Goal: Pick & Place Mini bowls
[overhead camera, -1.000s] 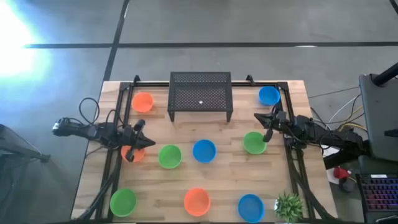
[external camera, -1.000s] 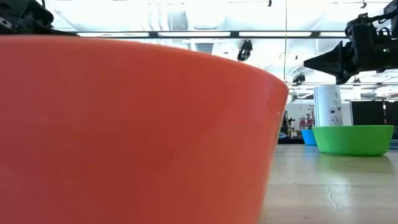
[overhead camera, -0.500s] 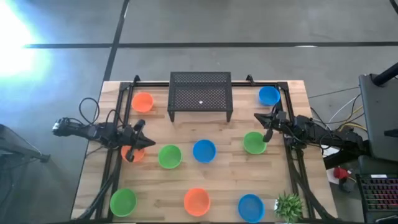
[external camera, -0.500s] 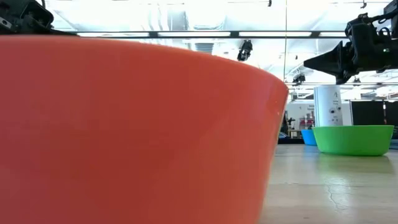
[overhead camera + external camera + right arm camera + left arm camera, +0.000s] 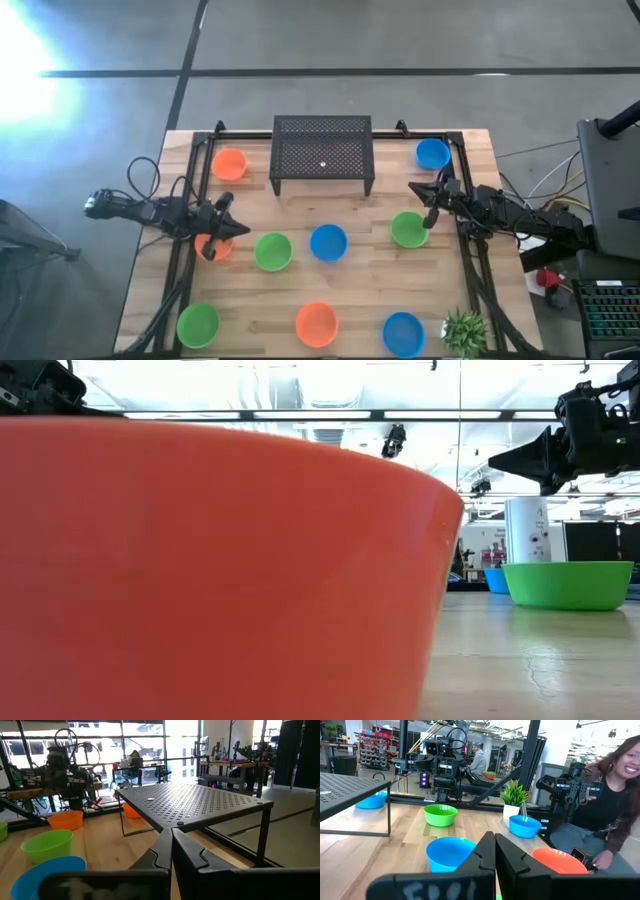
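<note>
Nine mini bowls rest on their bases on the wooden table. In the high view they are orange-red [image 5: 230,163], [image 5: 213,247], [image 5: 317,323], green [image 5: 272,251], [image 5: 408,229], [image 5: 198,324] and blue [image 5: 328,242], [image 5: 432,153], [image 5: 403,333]. My left gripper [image 5: 240,229] [image 5: 495,851] is shut and hangs over the left-side orange-red bowl, pointing right. My right gripper [image 5: 418,192] [image 5: 171,845] [image 5: 495,460] is also shut. It hangs in the air just beyond the right green bowl [image 5: 568,585], pointing left. Neither holds anything.
A black mesh rack [image 5: 323,155] [image 5: 200,802] stands at the table's far middle. A small potted plant [image 5: 464,330] [image 5: 515,795] sits at the near right corner. The near orange-red bowl [image 5: 220,560] fills most of the low view. A person [image 5: 605,815] is beyond the table's right side.
</note>
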Controlling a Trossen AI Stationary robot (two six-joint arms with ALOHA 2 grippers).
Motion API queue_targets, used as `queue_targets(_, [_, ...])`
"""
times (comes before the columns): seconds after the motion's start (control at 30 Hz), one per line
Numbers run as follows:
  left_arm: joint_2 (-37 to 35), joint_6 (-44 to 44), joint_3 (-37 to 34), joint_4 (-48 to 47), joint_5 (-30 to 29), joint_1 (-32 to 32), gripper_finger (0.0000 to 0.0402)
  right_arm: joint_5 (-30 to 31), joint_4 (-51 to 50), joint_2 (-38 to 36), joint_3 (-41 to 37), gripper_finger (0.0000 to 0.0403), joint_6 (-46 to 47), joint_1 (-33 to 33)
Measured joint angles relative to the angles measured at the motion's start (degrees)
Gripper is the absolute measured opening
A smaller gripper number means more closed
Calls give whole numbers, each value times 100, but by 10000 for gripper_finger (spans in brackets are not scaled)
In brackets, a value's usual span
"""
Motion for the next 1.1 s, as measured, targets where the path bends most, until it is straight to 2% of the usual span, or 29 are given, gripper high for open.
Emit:
queue_targets(0.67, [2, -2, 0, -2, -1, 2, 0, 0, -1, 0, 2, 8, 34, -2])
queue_targets(1.1, [0, -2, 0, -2, 0, 1, 0, -17, 130, -2, 1, 8, 1214, -2])
